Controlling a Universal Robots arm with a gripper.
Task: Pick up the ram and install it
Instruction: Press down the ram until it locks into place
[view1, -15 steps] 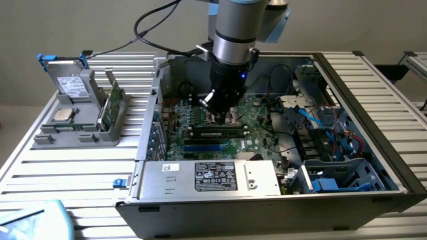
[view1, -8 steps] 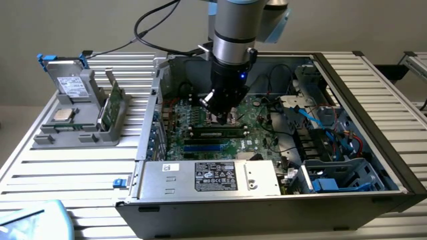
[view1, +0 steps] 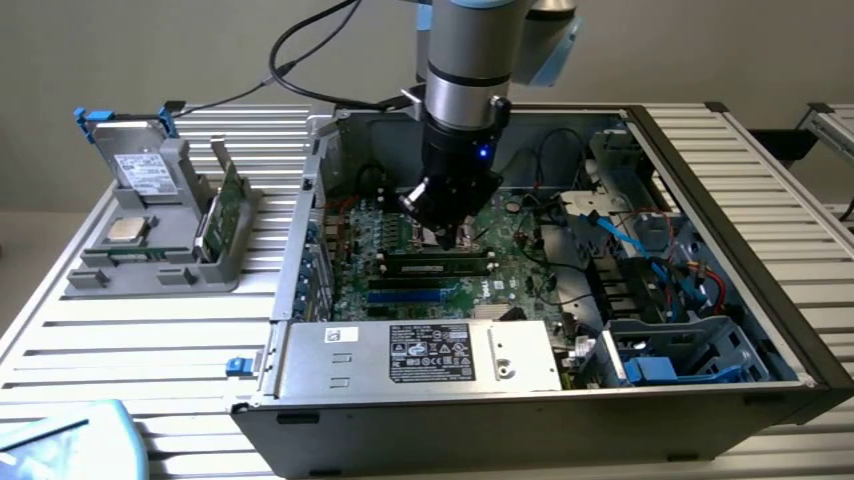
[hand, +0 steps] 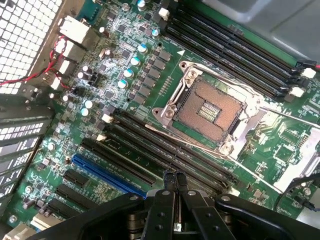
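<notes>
My gripper (view1: 447, 238) hangs low inside the open computer case (view1: 747, 180), just over the motherboard (view1: 514, 285). The wrist view has its fingers pressed together with nothing between them, so the gripper (hand: 175, 179) is shut and empty, with its tips over the long black memory slots (hand: 165, 145). In the exterior view a ram stick (view1: 434, 265), green with black chips, lies in a slot just in front of the fingertips. Whether they touch it I cannot tell. A second green board (view1: 227, 205) stands upright in the grey holder (view1: 160, 270) on the exterior view's left.
The empty processor socket (hand: 207, 107) lies beside the slots, and a blue expansion slot (hand: 110, 175) is on their other side. The holder also carries a grey drive (view1: 144, 175) and a silver processor chip (view1: 127, 230). The power supply (view1: 427, 355), cables (view1: 641, 240) and case walls hem in the arm.
</notes>
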